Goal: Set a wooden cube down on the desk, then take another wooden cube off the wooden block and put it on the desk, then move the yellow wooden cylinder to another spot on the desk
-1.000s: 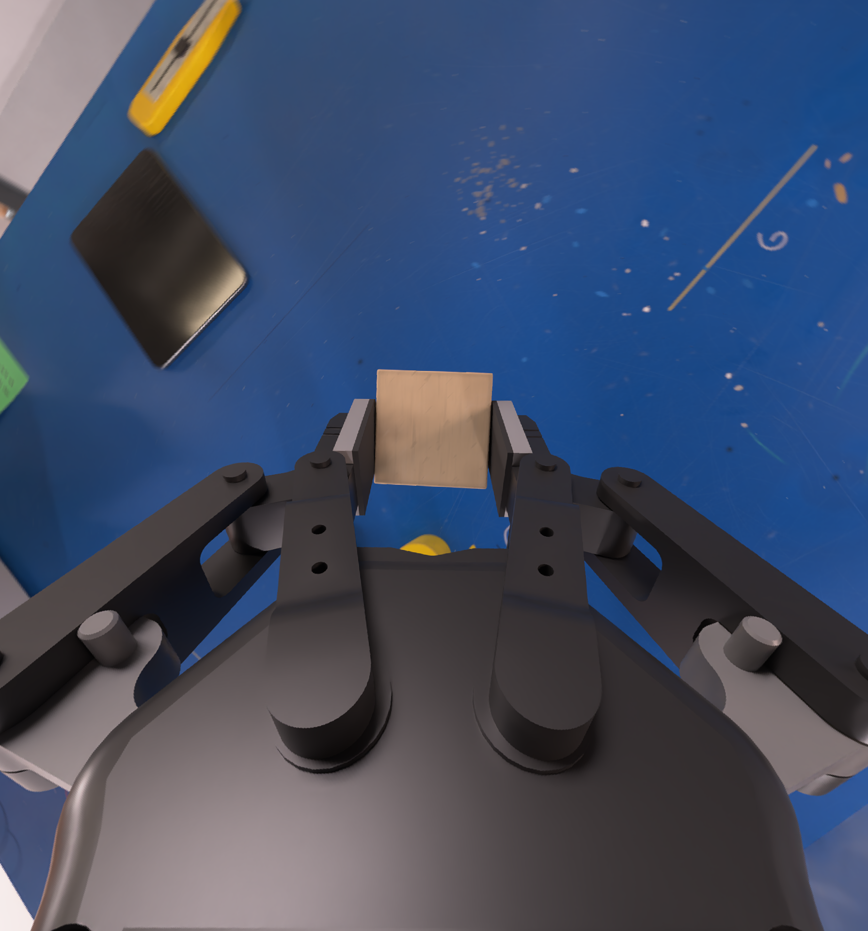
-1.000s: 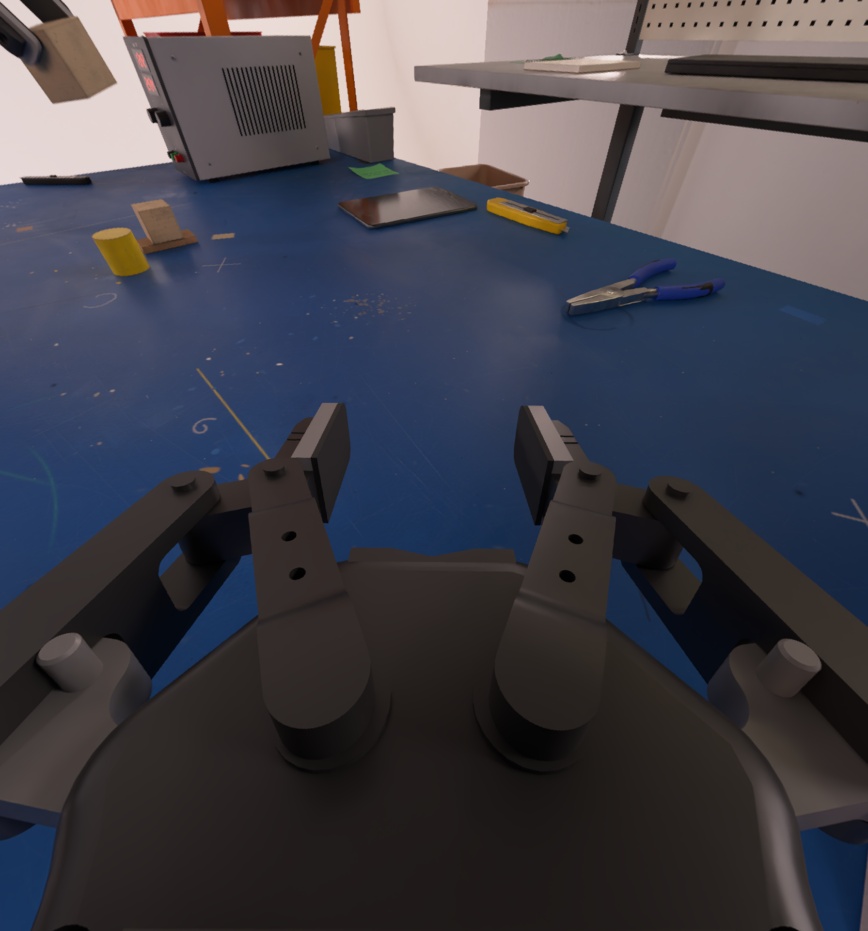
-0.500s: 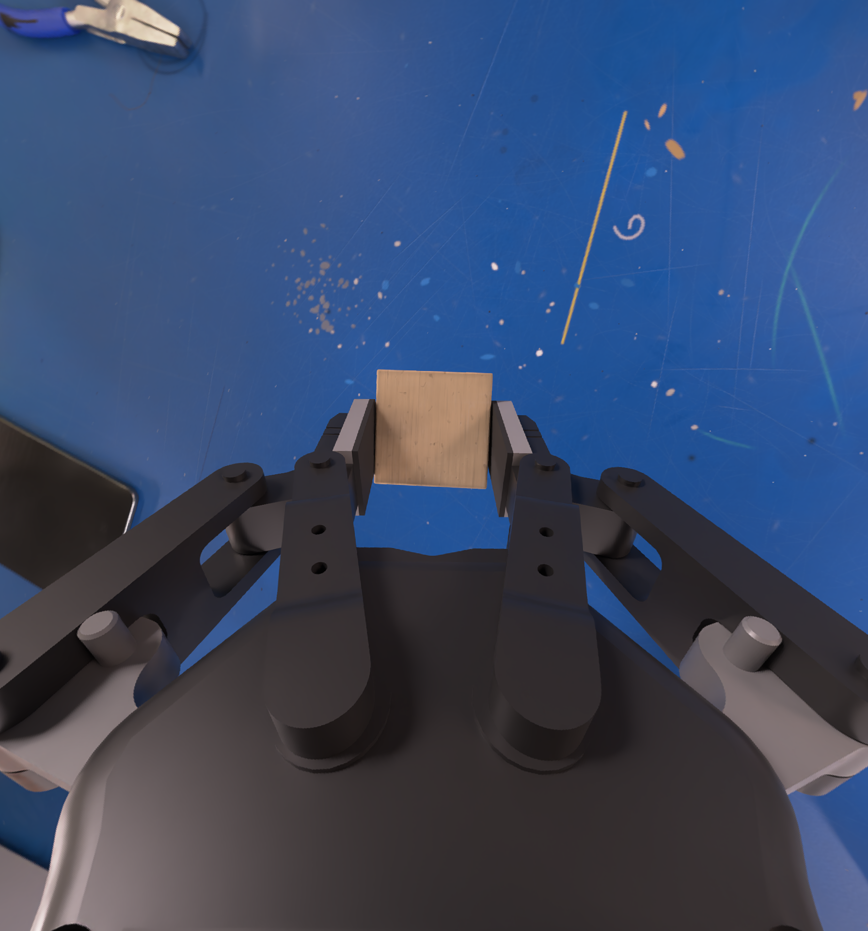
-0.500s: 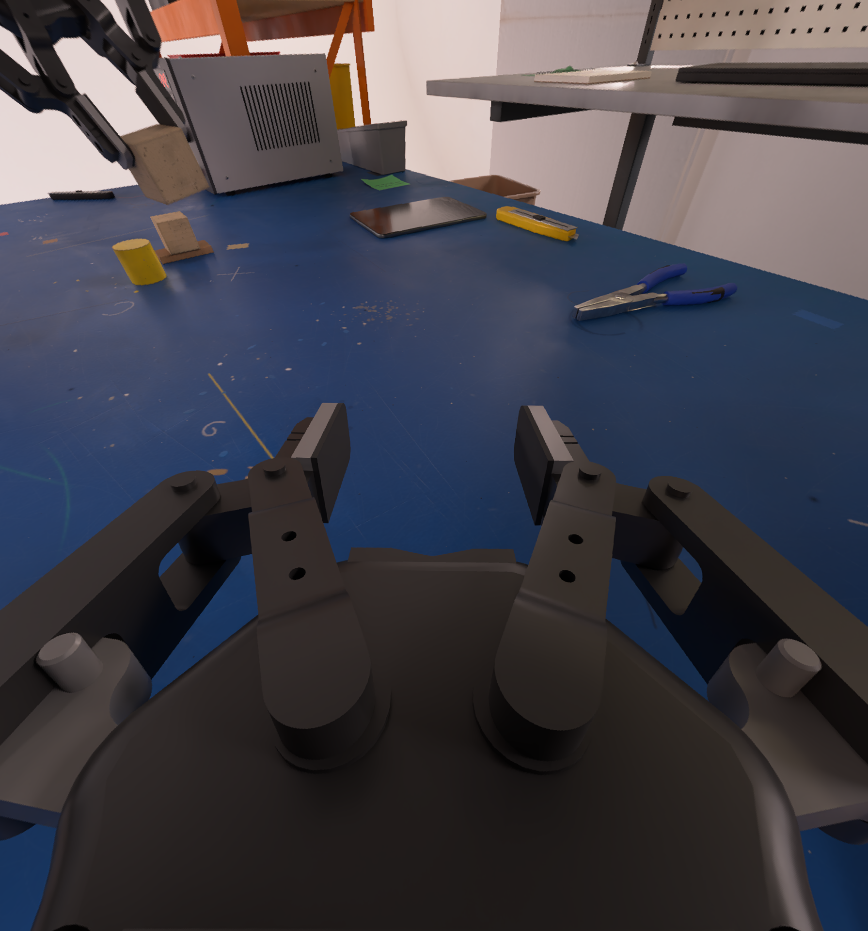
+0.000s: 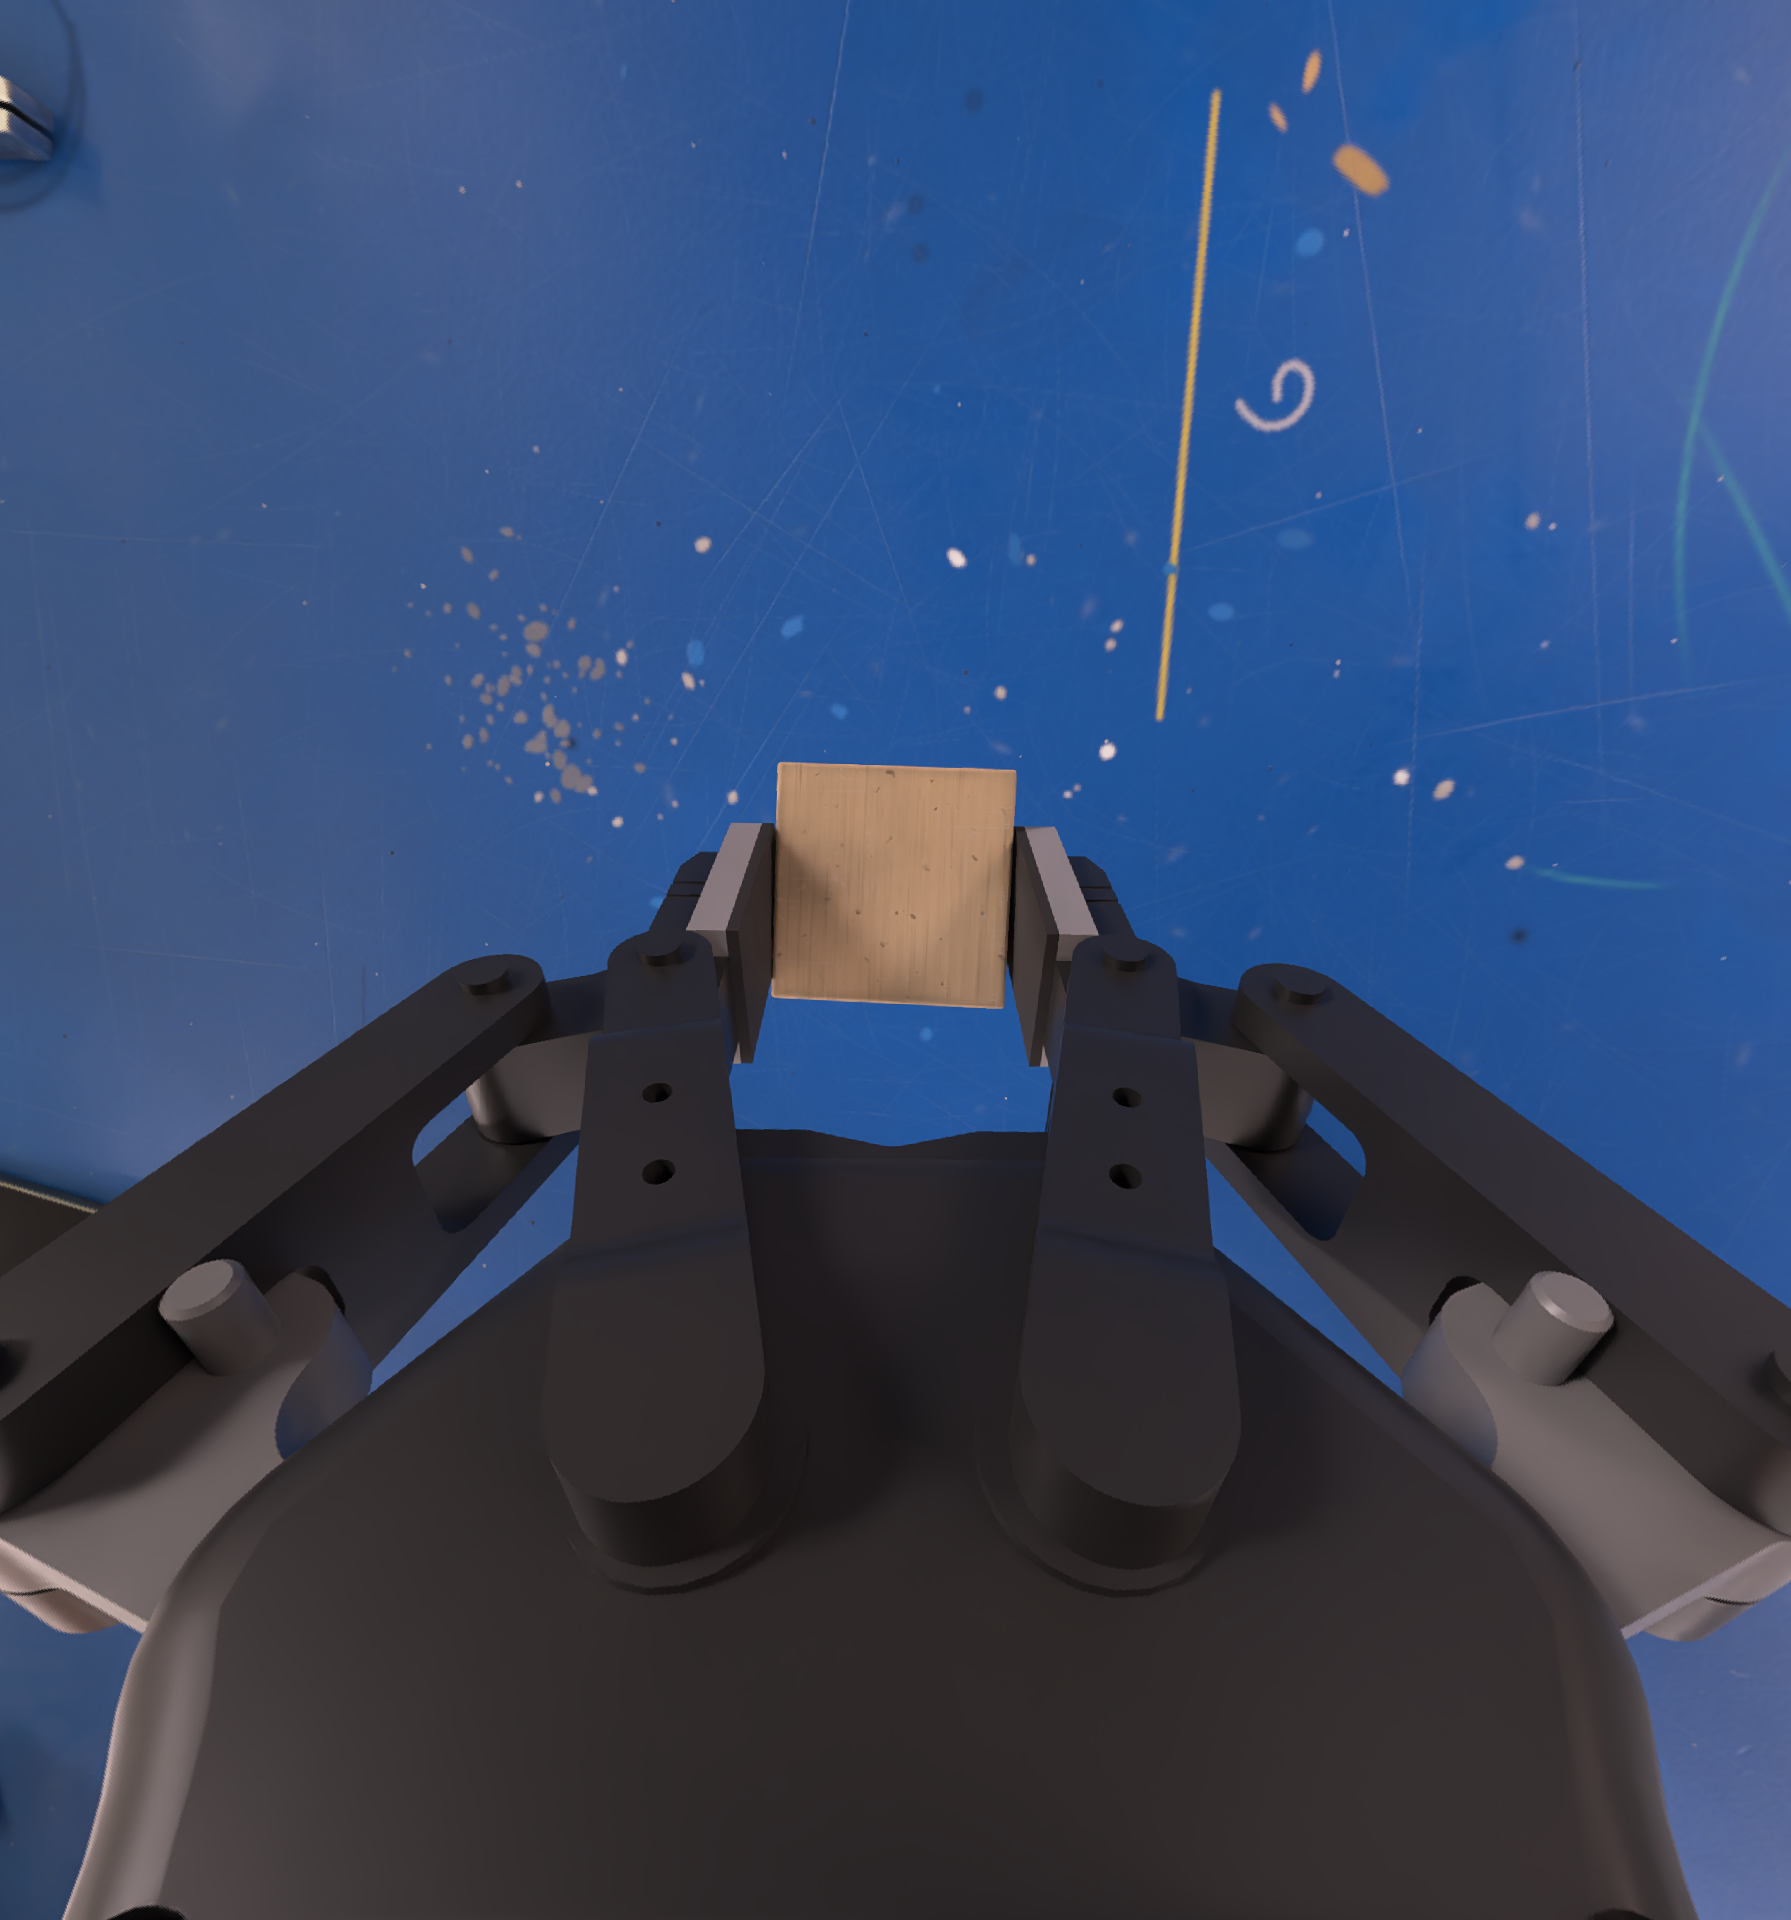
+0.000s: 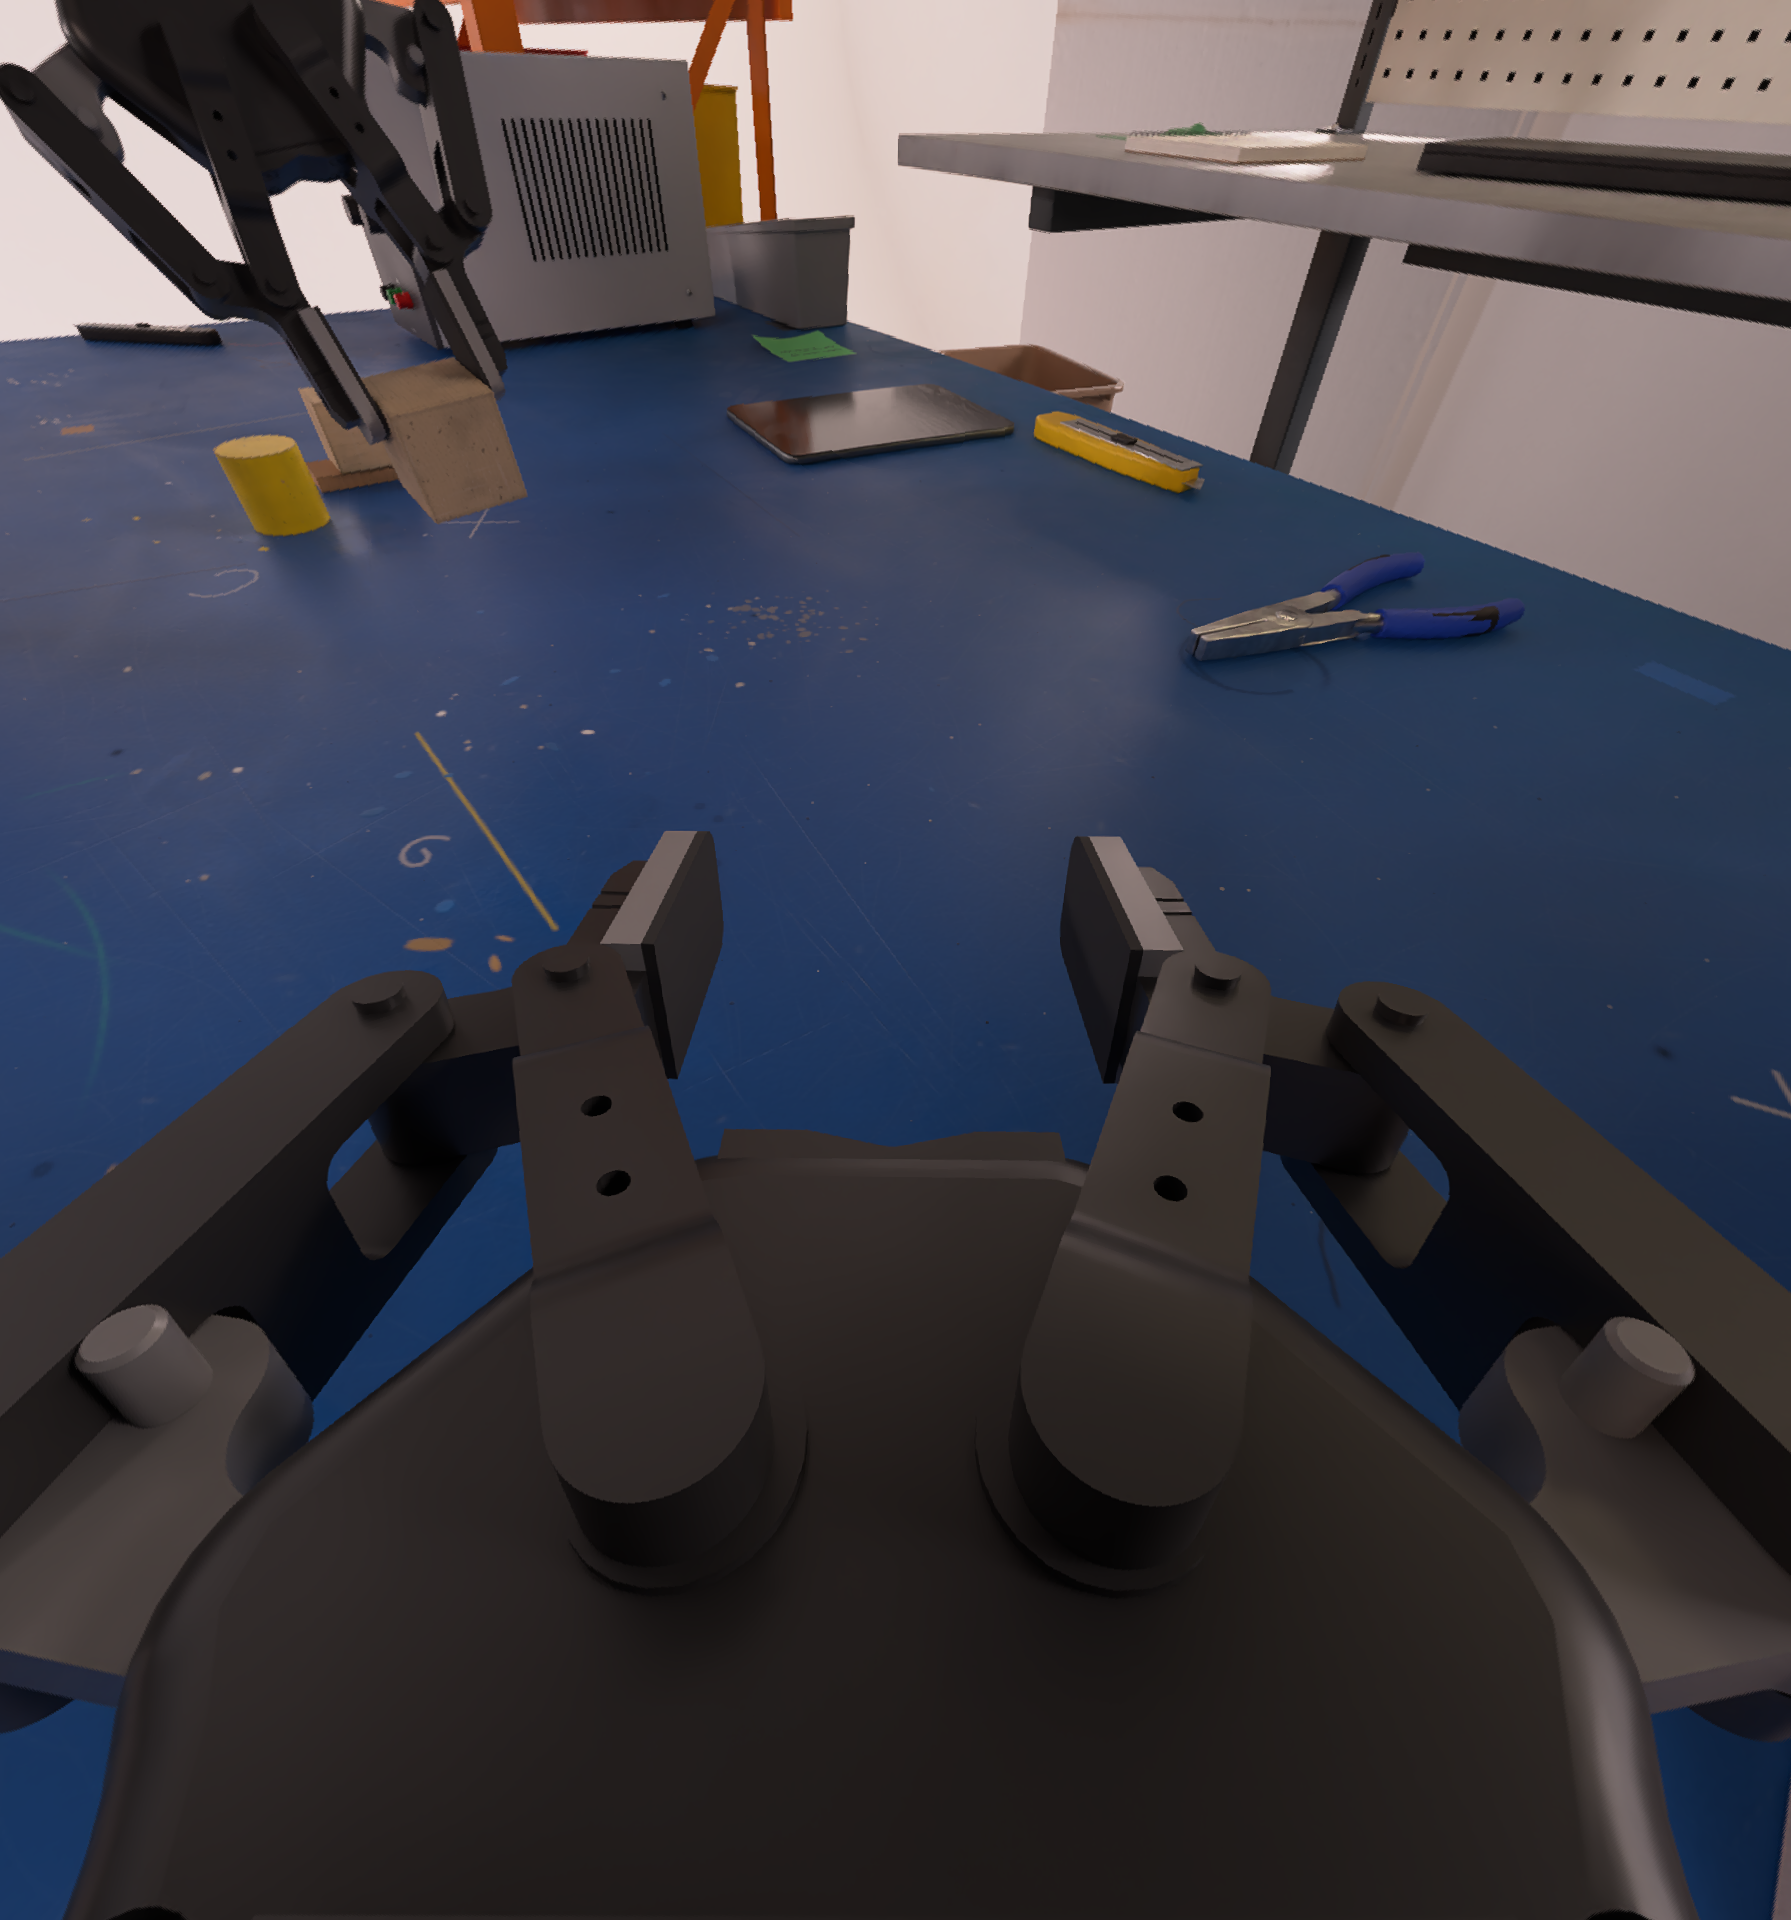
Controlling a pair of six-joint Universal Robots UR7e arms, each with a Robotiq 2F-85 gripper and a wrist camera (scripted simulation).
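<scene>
My left gripper is shut on a light wooden cube and holds it above the blue desk, over a patch of pale specks. In the right wrist view the left gripper hangs at the far left with the held cube tilted. Behind it another wooden cube sits on a flat wooden block, partly hidden. A yellow cylinder stands upright left of the block. My right gripper is open and empty, low over the near desk.
A dark tablet, a yellow utility knife and blue-handled pliers lie to the right. A grey vented box, a grey bin and a green note are at the back. A shelf bench stands beyond the desk.
My left gripper has come down toward the desk with the cube and now hangs in front of the wooden block. My right gripper stays open and has hardly moved.
</scene>
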